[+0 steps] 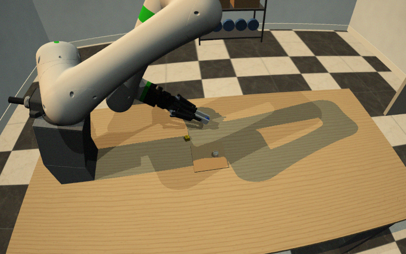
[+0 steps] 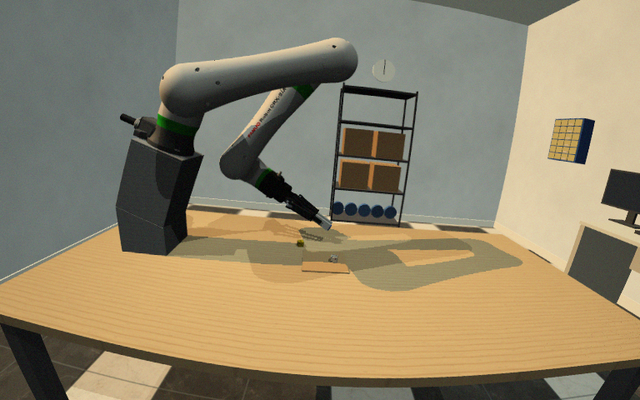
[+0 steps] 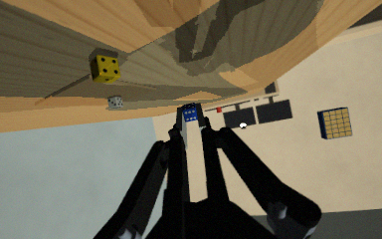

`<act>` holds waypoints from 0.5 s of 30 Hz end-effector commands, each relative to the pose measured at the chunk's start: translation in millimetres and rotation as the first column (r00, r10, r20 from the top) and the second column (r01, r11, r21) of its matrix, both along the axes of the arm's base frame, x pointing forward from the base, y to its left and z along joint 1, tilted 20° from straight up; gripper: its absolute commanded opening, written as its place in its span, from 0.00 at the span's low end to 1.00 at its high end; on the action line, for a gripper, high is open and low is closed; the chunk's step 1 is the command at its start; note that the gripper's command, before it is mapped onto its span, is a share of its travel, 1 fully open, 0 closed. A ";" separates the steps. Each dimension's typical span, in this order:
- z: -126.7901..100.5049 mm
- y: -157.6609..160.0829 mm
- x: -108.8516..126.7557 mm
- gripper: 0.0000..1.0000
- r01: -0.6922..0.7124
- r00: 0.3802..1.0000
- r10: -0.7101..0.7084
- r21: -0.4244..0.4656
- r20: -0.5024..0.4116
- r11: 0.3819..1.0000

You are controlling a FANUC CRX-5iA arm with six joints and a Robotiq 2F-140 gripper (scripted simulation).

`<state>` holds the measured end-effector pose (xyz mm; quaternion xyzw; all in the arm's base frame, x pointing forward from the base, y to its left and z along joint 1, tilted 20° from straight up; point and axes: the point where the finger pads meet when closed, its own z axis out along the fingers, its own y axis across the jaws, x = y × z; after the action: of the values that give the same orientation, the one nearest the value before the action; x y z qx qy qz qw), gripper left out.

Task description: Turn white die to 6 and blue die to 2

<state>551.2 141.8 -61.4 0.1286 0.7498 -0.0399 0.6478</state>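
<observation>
My gripper (image 1: 204,117) (image 2: 327,224) (image 3: 190,113) is shut on the blue die (image 1: 206,118) (image 3: 189,116), held above the table behind the mat, with the fingers slanting down to the right. The blue die's face toward the wrist camera shows six pips. The white die (image 1: 215,153) (image 2: 333,258) (image 3: 115,102) lies on the mat (image 1: 209,164) (image 2: 325,267), right of its middle; its top number is too small to tell surely. The yellow die (image 1: 186,137) (image 2: 300,242) (image 3: 105,69) lies on the table off the mat's back left corner; a four-pip face shows in the wrist view.
The wooden table (image 1: 149,215) (image 2: 264,325) carries the robot's dark pedestal (image 1: 65,150) (image 2: 151,202) at the left. Arm shadows cross the table and the back part of the mat. A shelf rack (image 2: 370,157) stands beyond the table.
</observation>
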 end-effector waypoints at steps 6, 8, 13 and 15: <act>-27.9 0.9 10.2 0.09 0.000 1.000 0.000 0.000 0.001 1.000; -27.9 0.9 10.2 0.09 0.000 1.000 0.000 0.000 0.001 1.000; -36.5 1.1 13.2 0.09 0.000 1.000 0.000 0.000 0.001 1.000; -37.8 1.1 13.6 0.09 0.000 1.000 0.000 0.000 0.001 1.000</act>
<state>564.5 142.9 -98.1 0.1285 0.7496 -0.0397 0.6481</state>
